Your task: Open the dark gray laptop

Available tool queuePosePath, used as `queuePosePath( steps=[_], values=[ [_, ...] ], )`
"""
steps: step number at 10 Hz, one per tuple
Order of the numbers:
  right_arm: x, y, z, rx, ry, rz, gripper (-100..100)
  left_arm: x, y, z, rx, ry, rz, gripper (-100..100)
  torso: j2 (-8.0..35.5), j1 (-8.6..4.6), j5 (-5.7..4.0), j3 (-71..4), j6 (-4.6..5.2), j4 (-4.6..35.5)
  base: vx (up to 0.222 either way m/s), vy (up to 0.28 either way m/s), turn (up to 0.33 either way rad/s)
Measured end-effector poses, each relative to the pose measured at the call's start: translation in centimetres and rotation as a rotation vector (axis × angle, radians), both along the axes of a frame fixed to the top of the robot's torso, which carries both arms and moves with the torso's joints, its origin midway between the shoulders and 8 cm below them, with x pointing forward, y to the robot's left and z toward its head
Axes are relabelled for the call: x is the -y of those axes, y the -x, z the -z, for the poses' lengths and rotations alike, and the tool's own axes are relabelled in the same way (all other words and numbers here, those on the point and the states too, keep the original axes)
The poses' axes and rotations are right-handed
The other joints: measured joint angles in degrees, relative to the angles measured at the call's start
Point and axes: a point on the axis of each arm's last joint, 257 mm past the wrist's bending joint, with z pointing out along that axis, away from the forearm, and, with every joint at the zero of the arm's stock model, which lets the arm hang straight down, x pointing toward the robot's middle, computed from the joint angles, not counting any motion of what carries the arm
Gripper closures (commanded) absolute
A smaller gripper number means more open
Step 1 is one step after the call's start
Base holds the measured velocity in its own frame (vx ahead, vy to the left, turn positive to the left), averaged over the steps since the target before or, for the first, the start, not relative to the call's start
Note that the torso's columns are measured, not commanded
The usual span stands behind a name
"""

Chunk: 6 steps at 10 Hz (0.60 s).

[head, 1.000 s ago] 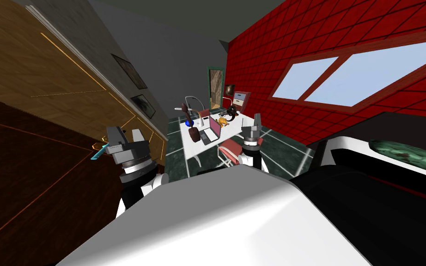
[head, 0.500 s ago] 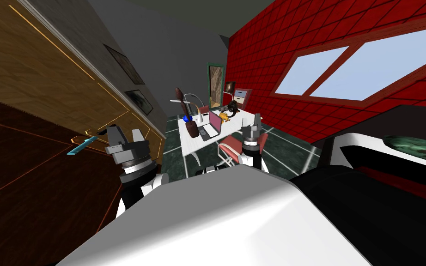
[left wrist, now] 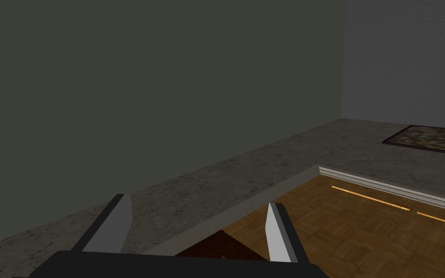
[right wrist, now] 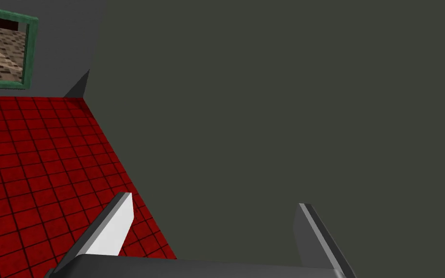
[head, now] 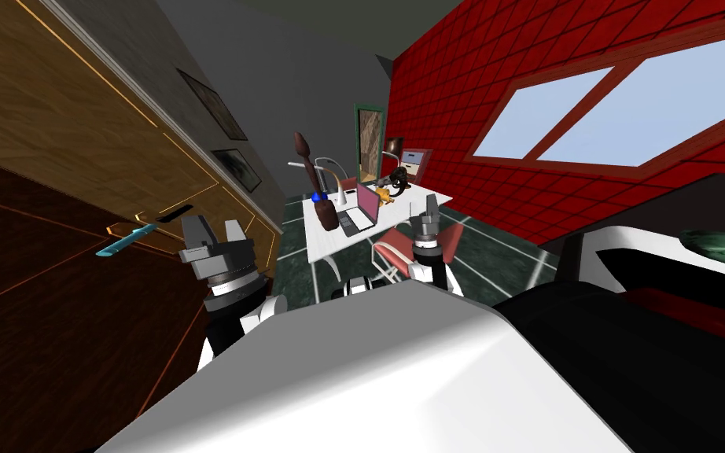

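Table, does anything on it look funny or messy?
One thing stands out: the laptop on the white table is already open, with its pink screen standing up over the dark keys. The other things on the table are too small to tell if any are tipped or spilled.

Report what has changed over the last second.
My own view shifted: I have rolled a little nearer the white table, so the laptop and red chair look slightly closer, and the teal door handle slid leftwards in view. Nothing was taken or let go. The left gripper and right gripper stay raised before my chest, fingers open and empty; the laptop's lid stands up as before.
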Motion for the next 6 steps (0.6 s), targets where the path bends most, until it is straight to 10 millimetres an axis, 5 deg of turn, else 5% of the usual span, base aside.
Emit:
queuePosePath(
  steps=[6],
  values=[
    [-0.9,-1.3,1.9,-0.050,0.277,0.108,-100,0.0,0.0,0.0,0.000,0.000,0.000,0,0.0,-0.02,-0.01,0.0,0.00,0.0,0.026,-0.002,0.067]
  ],
)
